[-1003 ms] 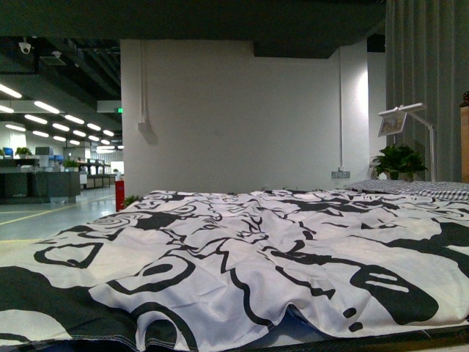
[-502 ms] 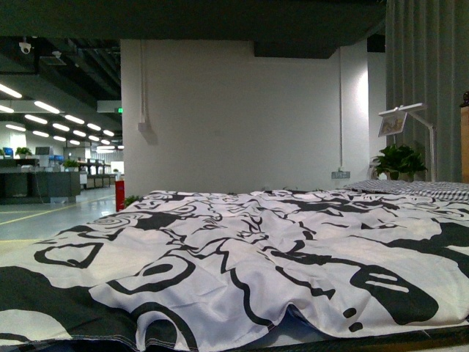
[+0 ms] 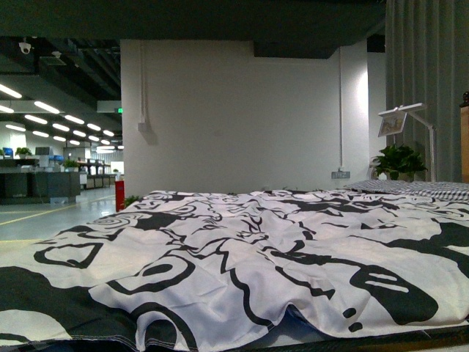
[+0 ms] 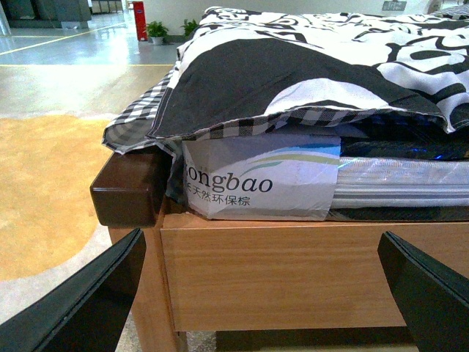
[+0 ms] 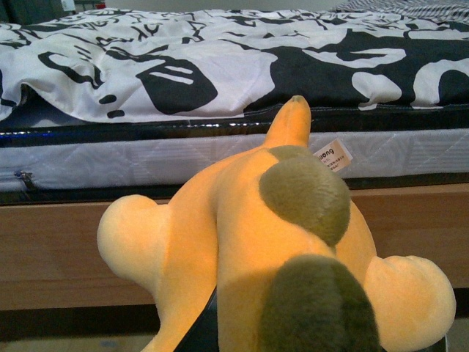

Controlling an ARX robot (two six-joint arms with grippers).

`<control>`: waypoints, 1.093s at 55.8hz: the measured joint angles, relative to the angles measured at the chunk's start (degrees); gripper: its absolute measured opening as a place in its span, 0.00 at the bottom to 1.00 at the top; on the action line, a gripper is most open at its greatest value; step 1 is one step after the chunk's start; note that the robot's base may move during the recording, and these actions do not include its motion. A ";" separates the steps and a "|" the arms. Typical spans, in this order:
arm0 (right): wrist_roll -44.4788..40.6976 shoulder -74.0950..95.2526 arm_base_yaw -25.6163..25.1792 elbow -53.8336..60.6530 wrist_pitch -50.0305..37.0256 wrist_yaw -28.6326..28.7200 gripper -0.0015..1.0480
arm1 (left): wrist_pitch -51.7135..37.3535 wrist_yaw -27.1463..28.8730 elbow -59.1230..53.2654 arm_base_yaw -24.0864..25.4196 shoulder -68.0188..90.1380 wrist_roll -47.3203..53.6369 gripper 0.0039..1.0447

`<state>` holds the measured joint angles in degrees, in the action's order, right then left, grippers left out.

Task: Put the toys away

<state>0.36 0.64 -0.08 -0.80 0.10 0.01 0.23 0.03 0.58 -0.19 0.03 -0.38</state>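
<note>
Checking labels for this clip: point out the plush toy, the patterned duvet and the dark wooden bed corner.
plush toy (image 5: 220,227), right wrist view, on its orange-yellow body.
patterned duvet (image 3: 242,249), front view, on a white fold.
dark wooden bed corner (image 4: 126,192), left wrist view, on its front face.

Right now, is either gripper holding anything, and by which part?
The right gripper looks to hold the plush toy from beneath; the exact grip spot is hidden by its body. The left gripper is open and empty.
</note>
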 joint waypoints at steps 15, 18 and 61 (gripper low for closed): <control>0.00 0.00 0.02 0.00 0.00 0.33 0.07 | 0.00 0.17 0.00 0.04 0.00 -0.02 0.94; 0.00 0.00 0.07 0.00 0.00 0.59 0.07 | 0.00 0.26 0.00 0.04 0.00 -0.02 0.94; -0.02 -0.22 0.11 0.00 0.02 -0.02 0.07 | 0.00 0.13 0.00 0.04 0.00 -0.02 0.94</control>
<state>0.34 0.43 0.03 -0.80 0.12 -0.01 0.23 0.16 0.58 -0.14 0.03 -0.40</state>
